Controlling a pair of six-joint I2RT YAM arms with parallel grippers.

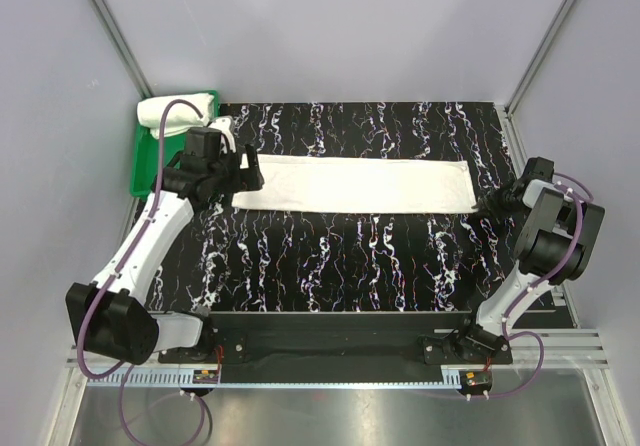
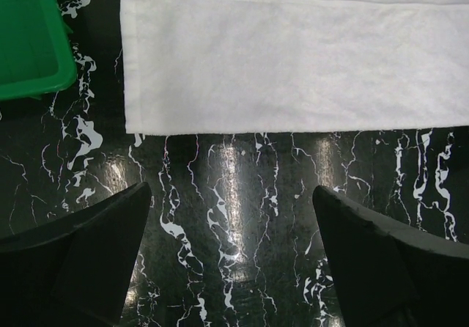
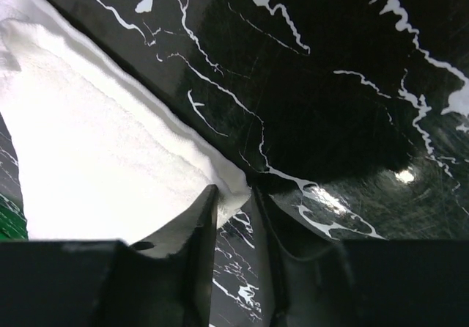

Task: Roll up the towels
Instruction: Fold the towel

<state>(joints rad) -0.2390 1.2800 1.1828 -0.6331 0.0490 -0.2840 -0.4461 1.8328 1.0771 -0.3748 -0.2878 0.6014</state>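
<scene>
One white towel (image 1: 355,186) lies flat and unrolled across the black marbled mat; it also shows in the left wrist view (image 2: 293,56). A second towel (image 1: 175,111) sits bundled in the green tray (image 1: 148,166). My left gripper (image 1: 245,173) hovers over the flat towel's left end, wide open (image 2: 231,189) with only mat between its fingers. My right gripper (image 1: 488,204) is low at the towel's right end. In the right wrist view its jaws (image 3: 233,191) have narrowed onto the near right corner of the towel (image 3: 95,158), which fills the gap between the tips.
The green tray (image 2: 29,48) stands at the mat's back left corner, just left of the left gripper. Grey walls and metal frame posts enclose the mat on three sides. Bare mat (image 1: 340,256) stretches between the towel and the arm bases.
</scene>
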